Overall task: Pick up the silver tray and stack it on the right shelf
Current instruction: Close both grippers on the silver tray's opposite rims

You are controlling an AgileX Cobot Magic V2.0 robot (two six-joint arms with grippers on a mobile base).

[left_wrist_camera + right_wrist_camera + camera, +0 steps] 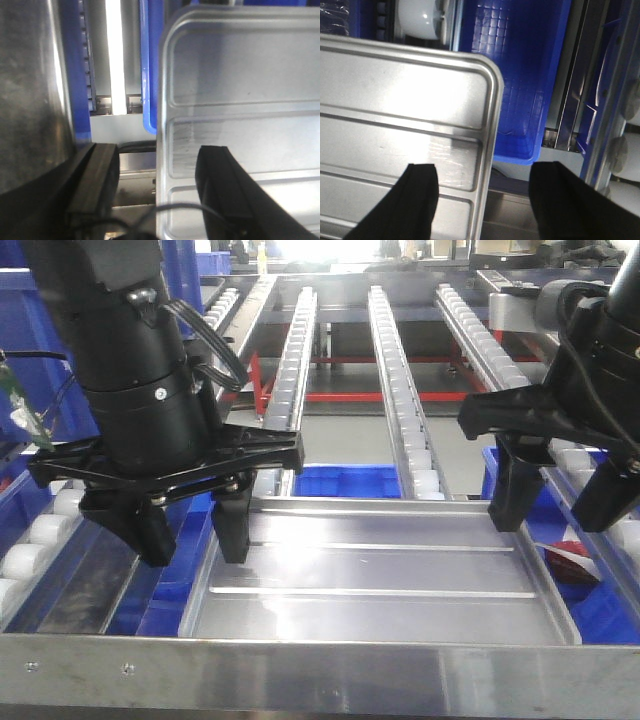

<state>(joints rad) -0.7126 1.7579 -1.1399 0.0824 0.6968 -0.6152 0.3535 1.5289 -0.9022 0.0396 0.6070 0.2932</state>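
Over bins point(345, 480), left gripper point(190, 540) and right gripper point(557, 508) gape astride silver tray point(380, 580) rims.

Shiny metal tray point(400, 570) (bin point(347, 480) probably plastic).

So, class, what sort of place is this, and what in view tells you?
Probably a factory or warehouse handling line: long roller tracks, blue plastic bins, and a metal tray between two robot arms.
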